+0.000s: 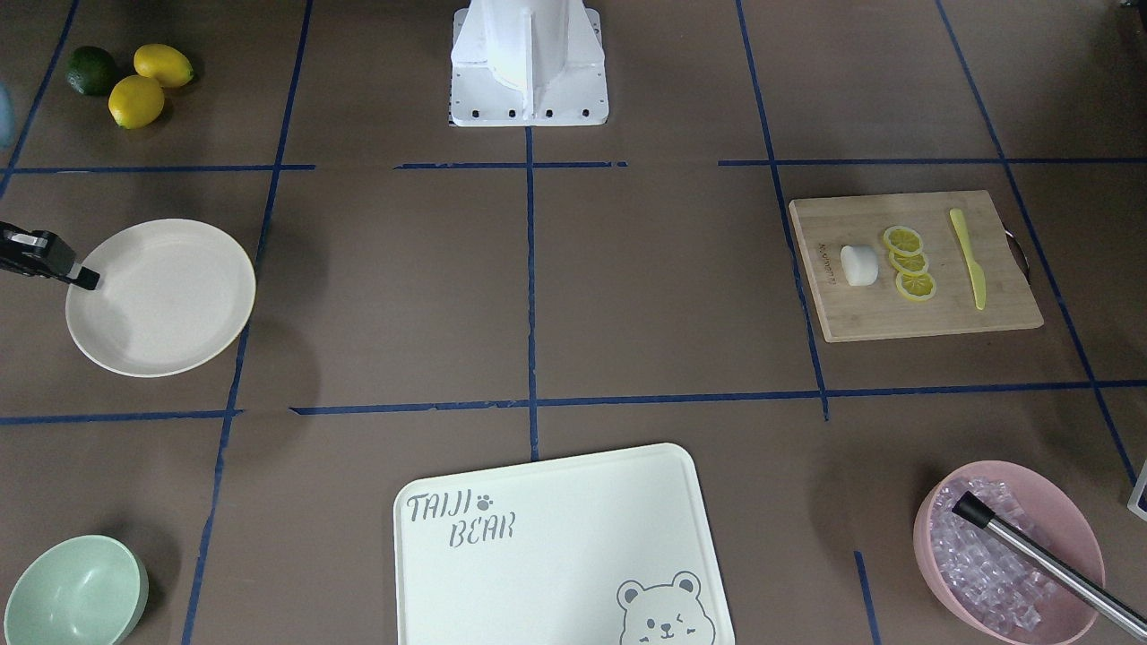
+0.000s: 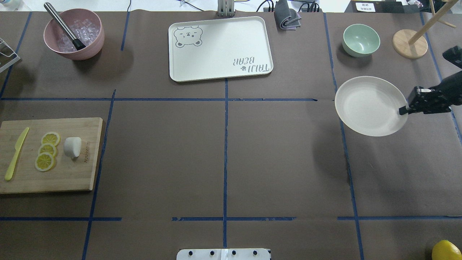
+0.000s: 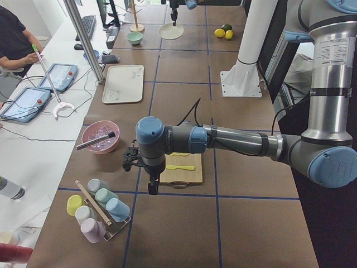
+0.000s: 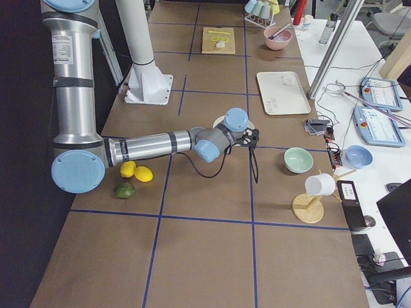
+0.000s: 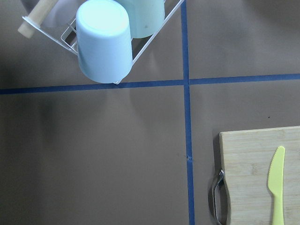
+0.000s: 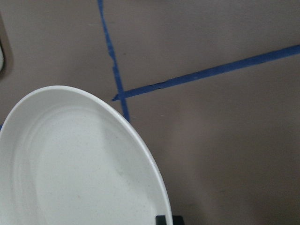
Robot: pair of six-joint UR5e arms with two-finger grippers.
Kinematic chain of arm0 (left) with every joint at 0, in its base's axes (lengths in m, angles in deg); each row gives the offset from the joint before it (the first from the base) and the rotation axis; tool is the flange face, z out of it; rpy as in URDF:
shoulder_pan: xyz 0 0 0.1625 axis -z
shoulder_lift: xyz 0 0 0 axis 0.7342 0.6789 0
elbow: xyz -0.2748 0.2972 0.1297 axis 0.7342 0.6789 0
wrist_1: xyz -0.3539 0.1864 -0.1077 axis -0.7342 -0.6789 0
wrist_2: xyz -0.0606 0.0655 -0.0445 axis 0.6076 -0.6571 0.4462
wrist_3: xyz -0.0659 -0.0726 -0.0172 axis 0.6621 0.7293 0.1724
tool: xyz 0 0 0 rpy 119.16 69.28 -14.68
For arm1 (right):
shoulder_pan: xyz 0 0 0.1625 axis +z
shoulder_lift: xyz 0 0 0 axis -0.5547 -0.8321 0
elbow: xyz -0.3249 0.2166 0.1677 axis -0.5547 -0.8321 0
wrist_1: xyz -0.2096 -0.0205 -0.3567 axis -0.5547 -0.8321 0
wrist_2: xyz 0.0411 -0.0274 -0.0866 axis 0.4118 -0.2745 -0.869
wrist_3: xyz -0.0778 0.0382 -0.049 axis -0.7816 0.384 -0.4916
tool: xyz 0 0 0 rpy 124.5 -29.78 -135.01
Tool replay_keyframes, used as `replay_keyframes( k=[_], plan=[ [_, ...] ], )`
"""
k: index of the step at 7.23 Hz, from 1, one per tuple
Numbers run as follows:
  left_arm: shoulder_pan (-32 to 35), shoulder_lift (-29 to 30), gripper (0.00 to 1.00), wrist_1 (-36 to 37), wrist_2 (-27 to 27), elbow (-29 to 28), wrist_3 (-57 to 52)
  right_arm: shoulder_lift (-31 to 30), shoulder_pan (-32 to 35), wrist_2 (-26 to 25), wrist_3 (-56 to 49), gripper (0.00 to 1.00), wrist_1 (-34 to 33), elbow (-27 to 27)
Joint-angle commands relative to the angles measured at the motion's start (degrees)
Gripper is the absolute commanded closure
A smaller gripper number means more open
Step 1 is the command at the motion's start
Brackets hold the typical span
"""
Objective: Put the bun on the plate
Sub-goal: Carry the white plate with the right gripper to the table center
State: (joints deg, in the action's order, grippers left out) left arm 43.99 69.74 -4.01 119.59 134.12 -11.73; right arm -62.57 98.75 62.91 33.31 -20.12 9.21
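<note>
You'll find the bun [image 1: 859,265], a smooth white rounded block, lying on a bamboo cutting board [image 1: 932,318] at the robot's left end of the table [image 2: 162,162]. It sits just beside three overlapping glossy lemon slices [image 1: 909,262]. A thin yellow-green plastic knife [image 1: 968,260] lies on the far side of the slices from it.

The plate [image 1: 170,305], round, shallow and matte cream, is at the opposite end of the table, well apart from the bun. The right gripper [image 1: 87,279] comes in from that end with its jaws clamped on the plate's rim. In the right wrist view you can see a dark fingertip [image 6: 164,219] right at the rim's edge.

The left gripper [image 3: 152,188] hangs pointing down above the table by the board's metal-handled end, near a wire rack of pastel cups [image 5: 101,42]. It shows only from the side, so you cannot tell whether its jaws are apart or together.

The table is covered in dull brown paper, marked into squares with blue tape.
- A rectangular white tray [image 1: 556,555] has rounded corners and a bear print.
- There is a mint-green bowl [image 1: 72,596].
- A pink bowl [image 1: 932,537] holds clear ice cubes, with a black-tipped metal rod [image 1: 1039,555] leaning in it.
- Two lemons [image 1: 148,81] lie beside a lime [image 1: 91,70].

Alongside the table runs a white bench with tablets, where a person [image 3: 14,39] sits.
</note>
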Motion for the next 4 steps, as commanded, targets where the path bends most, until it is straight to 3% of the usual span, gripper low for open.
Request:
replay_keyframes(
  k=[1, 2, 4],
  plan=[
    [0.1, -1.2, 0.00, -0.4, 0.0, 1.7, -0.3, 14.3, -10.0, -4.3, 11.9, 1.00, -0.1, -2.5],
    [0.1, -2.0, 0.00, -0.7, 0.0, 2.4, -0.3, 19.9, -16.4, -10.1, 16.9, 1.00, -0.2, -4.8],
    [0.0, -2.0, 0.00, -1.0, -0.1, 2.4, -0.4, 22.5, -24.1, -18.1, 19.6, 1.00, -0.1, -6.4]
  ],
)
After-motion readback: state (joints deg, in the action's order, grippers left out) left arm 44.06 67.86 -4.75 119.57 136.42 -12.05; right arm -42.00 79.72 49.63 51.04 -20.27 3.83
